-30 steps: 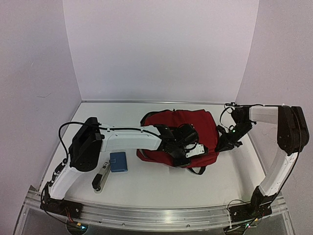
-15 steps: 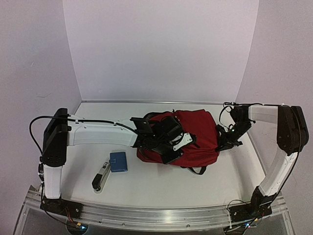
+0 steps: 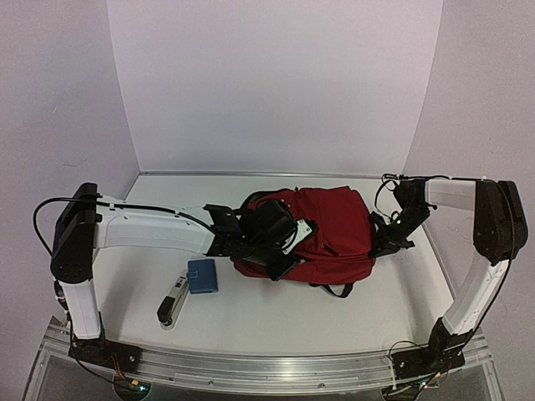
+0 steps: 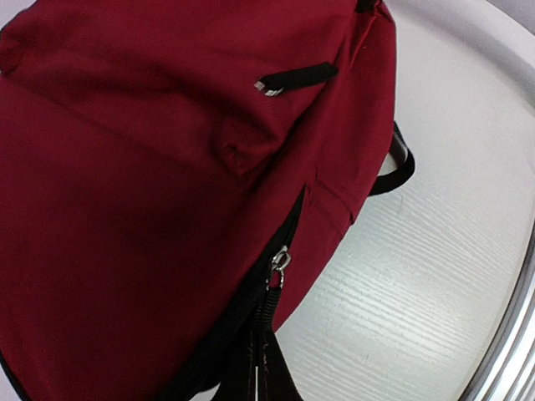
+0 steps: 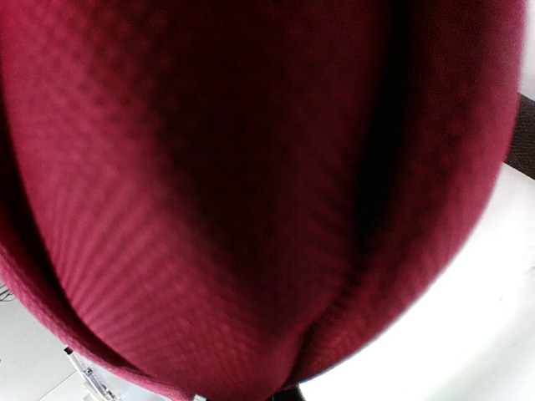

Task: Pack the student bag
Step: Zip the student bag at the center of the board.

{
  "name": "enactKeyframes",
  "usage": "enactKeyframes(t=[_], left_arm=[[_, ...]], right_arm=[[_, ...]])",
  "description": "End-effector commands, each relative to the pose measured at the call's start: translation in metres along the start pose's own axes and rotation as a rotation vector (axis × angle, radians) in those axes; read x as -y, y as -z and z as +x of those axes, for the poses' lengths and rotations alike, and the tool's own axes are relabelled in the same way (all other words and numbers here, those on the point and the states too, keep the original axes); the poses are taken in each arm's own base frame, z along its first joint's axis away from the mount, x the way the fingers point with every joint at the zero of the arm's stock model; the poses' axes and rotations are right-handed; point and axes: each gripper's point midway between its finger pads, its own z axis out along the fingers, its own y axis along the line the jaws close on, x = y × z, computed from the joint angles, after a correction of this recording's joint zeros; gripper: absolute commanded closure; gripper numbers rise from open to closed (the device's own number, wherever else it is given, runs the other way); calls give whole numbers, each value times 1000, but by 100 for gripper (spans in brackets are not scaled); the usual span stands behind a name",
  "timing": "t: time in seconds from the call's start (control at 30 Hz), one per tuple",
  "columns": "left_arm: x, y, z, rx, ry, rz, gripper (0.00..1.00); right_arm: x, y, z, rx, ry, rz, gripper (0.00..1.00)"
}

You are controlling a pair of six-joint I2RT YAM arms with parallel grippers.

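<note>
The student bag (image 3: 338, 221), dark red with black straps, lies on the white table. My left gripper (image 3: 282, 244) hangs over its left half. In the left wrist view the left gripper (image 4: 255, 372) is shut on the black zipper pull (image 4: 264, 313). The pull leads up to the metal slider (image 4: 278, 262) on the bag's (image 4: 150, 167) side seam. My right gripper (image 3: 386, 241) sits at the bag's right edge. Red fabric (image 5: 234, 184) fills the right wrist view. There the right gripper (image 5: 288, 394) is shut on a pinched fold, its fingers almost hidden.
A small blue box (image 3: 202, 276) and a black and silver stapler-like thing (image 3: 172, 302) lie on the table left of the bag. A black strap loop (image 3: 338, 291) sticks out at the bag's near side. The metal rail (image 3: 267, 368) runs along the near edge.
My left gripper has travelled leftwards across the bag, shut the whole time, and its elbow has swung out to the far left. The right arm has stayed at the bag's right edge.
</note>
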Motion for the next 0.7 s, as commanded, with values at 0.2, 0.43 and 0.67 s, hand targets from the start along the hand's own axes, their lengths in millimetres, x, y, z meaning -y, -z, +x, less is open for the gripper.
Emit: enactKeyframes(t=[0.2,0.43,0.67], left_arm=[[-57,55,17,38,459,-133,100],[-90,59,46,34,720,-173,100],[-69,46,31,37,698,-20,100]], right_arm=[[51,37,-24,106,14,216,100],[82,60,-49,164,-7,276,100],[92,90,-94,268,35,336,100]])
